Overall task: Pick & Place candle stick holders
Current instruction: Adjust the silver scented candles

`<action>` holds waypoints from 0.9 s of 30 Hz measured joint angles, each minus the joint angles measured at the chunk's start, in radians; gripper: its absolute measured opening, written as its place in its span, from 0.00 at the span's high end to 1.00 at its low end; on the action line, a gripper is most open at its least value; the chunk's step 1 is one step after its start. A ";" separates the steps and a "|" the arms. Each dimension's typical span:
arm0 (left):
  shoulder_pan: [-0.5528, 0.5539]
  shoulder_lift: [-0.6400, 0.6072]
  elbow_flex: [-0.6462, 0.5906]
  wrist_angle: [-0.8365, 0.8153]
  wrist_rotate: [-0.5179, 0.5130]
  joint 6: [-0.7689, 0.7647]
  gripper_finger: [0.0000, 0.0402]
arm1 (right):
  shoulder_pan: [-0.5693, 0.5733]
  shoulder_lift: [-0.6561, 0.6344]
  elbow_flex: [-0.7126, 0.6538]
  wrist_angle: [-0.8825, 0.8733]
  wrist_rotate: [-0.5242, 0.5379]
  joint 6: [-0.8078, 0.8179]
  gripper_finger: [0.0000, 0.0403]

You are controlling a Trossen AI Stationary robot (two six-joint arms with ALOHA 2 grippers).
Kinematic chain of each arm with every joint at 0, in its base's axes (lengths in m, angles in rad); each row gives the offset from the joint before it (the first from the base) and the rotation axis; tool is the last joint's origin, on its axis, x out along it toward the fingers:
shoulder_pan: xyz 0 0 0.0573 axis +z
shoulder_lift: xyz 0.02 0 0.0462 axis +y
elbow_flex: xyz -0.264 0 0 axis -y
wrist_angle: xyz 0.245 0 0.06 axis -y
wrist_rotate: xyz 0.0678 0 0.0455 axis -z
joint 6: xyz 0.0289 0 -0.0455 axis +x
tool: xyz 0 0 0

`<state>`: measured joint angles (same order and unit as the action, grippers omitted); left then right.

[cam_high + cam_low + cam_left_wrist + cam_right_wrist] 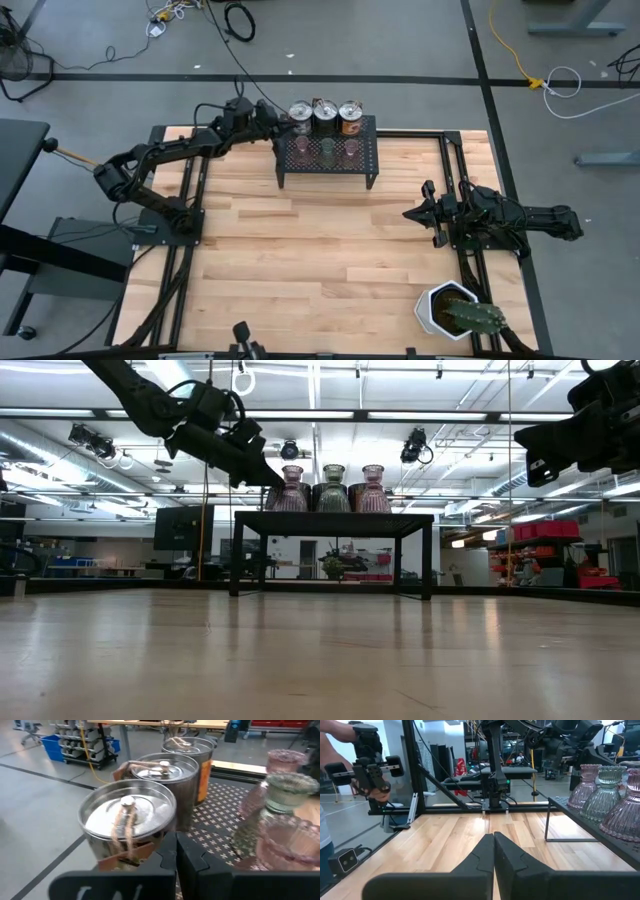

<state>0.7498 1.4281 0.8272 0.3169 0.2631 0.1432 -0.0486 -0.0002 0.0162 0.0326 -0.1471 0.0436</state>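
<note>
Worktop (330, 260) carries the rack (328, 152); all six holders sit on it, cans (326, 115) along the far edge, glass cups (326, 148) in front. Left gripper (283, 127), fingers closed and empty, is beside the end can (127, 822). Right gripper (412, 213) waits closed, well apart. Judgement: open fully first, then straddle the can squarely. Only the left wrist view shows twine on the lids.

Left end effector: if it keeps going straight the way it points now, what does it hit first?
Most likely the nearest metal can on the black rack. The shut left end effector points right at its side, though the remaining gap is hard to judge.
</note>
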 joint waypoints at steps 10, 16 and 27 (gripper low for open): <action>0.008 0.000 0.000 0.015 -0.034 0.004 1.00 | 0.000 0.000 0.000 0.000 0.000 0.000 0.98; 0.012 0.000 0.000 0.015 -0.029 0.008 1.00 | 0.000 0.000 0.000 0.000 0.000 0.000 0.98; 0.014 0.000 0.000 -0.017 -0.012 -0.004 1.00 | 0.000 0.000 0.000 0.000 0.000 0.000 0.98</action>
<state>0.7636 1.4281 0.8272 0.3003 0.2506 0.1395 -0.0486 -0.0002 0.0162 0.0330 -0.1471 0.0433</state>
